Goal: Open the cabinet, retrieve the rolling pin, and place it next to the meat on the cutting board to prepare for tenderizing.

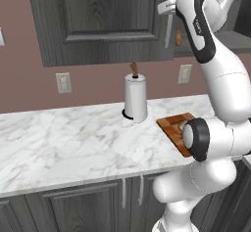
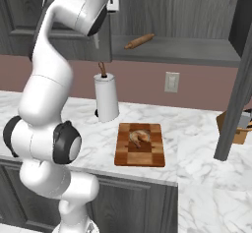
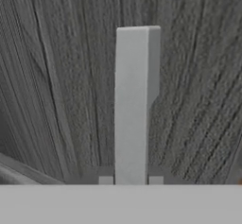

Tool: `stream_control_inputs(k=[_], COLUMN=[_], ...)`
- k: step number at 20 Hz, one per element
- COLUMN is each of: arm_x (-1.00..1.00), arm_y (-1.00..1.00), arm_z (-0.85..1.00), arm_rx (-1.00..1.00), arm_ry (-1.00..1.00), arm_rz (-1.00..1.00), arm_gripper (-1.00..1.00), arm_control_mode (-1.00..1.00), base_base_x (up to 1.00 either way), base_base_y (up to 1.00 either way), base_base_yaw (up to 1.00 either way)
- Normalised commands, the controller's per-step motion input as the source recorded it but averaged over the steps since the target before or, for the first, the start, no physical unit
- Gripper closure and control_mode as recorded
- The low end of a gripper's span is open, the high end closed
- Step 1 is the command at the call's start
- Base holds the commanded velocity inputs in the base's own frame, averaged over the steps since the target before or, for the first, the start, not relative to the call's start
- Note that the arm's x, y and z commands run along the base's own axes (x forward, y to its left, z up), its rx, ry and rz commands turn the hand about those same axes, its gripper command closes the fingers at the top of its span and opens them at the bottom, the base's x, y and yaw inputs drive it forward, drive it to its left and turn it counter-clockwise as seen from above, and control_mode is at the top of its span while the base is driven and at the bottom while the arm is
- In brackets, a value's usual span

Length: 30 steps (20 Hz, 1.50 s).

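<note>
The cabinet (image 1: 103, 20) hangs on the wall above the counter. My gripper (image 3: 131, 180) is shut on the silver bar handle (image 3: 134, 100) of its left door, and the gripper (image 1: 166, 6) sits a little above the middle of that handle (image 1: 169, 33). The right door (image 2: 241, 79) stands swung wide open. A tan rolling pin (image 2: 139, 41) lies on the grey shelf inside, to the right of my gripper (image 2: 113, 2). Below, the checkered cutting board (image 2: 140, 146) rests on the marble counter with the pale meat (image 2: 139, 136) on its far half. My arm covers part of the board (image 1: 174, 126).
A white paper towel roll (image 2: 107, 99) stands on the counter left of the board. A tan wooden box (image 2: 237, 131) sits at the right, partly behind the open door. Wall outlets (image 1: 63, 82) are on the backsplash. Low cabinets (image 1: 83, 206) run under the counter.
</note>
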Motion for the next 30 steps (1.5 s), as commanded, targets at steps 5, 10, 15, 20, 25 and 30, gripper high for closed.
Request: stream_control_inputs(k=[5, 10, 15, 20, 25, 30], arm_x=[-0.54, -0.69, -0.72, -0.55, -0.33, -0.14], arm_y=[0.39, 0.38, 0.45, 0.54, 0.58, -0.19], arm_z=[-0.12, -0.22, -0.25, -0.25, -0.24, 0.0], arm_rx=[-0.03, -0.03, 0.0, 0.0, 0.0, 0.02], arm_ry=[0.01, 0.0, 0.0, 0.01, 0.02, 0.01], arm_rz=[0.0, 0.0, 0.0, 0.0, 0.0, 0.0], arm_gripper=[1.0, 1.0, 1.0, 1.0, -1.0, -1.0], arm_control_mode=[-1.0, -1.0, -1.0, -1.0, -1.0, -1.0], base_base_x=[0.0, 0.0, 0.0, 0.0, 0.0, 0.0], base_base_y=[0.0, 0.0, 0.0, 0.0, 0.0, 0.0], base_base_yaw=[0.0, 0.0, 0.0, 0.0, 0.0, 0.0])
